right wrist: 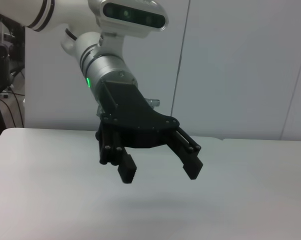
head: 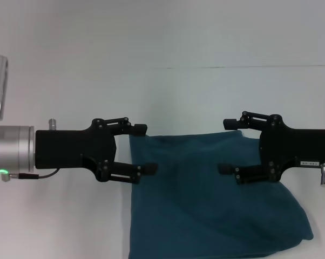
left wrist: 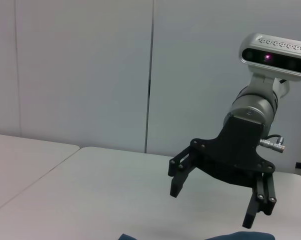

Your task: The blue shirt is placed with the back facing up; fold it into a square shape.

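The blue shirt (head: 211, 199) lies on the white tabletop (head: 162, 97) at the near edge of the head view, folded into a rough rectangle, plain dark teal with soft wrinkles and a rounded, bulging right side. Its far edge runs between the two arms. The left end effector (head: 145, 149) hovers at the shirt's far left corner, fingers spread wide and holding nothing. The right end effector (head: 228, 146) hangs over the far right part of the cloth, also wide and empty. The two face each other, well apart. A pale wall (left wrist: 90, 70) stands behind the tabletop.
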Controlling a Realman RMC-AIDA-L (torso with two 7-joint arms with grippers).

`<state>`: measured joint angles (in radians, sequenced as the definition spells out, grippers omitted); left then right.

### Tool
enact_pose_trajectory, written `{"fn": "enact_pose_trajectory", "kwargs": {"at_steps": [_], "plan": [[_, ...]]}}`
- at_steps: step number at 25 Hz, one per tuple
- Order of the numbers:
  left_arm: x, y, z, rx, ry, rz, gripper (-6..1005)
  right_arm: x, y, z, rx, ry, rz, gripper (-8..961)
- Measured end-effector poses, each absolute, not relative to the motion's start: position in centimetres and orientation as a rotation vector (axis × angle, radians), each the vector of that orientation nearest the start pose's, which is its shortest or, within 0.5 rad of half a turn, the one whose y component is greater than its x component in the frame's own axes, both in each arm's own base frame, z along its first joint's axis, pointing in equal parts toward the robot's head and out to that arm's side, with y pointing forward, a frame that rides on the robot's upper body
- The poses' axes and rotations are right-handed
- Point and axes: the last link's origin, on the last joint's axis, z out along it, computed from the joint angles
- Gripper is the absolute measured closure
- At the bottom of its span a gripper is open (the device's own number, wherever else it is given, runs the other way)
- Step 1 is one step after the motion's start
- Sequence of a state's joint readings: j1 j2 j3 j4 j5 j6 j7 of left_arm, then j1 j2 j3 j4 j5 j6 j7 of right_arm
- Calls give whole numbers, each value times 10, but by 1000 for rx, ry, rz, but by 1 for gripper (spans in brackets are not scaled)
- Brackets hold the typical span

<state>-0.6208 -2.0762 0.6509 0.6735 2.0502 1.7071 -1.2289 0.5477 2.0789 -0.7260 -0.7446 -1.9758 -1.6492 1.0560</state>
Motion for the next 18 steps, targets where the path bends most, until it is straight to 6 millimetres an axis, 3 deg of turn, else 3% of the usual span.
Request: {"fn": "enact_pose_trajectory", "kwargs": {"at_steps": [18], "plan": [[-221,341,7,-2887,-189,-742,118,244,323,9,-2798,13,672,19]]}}
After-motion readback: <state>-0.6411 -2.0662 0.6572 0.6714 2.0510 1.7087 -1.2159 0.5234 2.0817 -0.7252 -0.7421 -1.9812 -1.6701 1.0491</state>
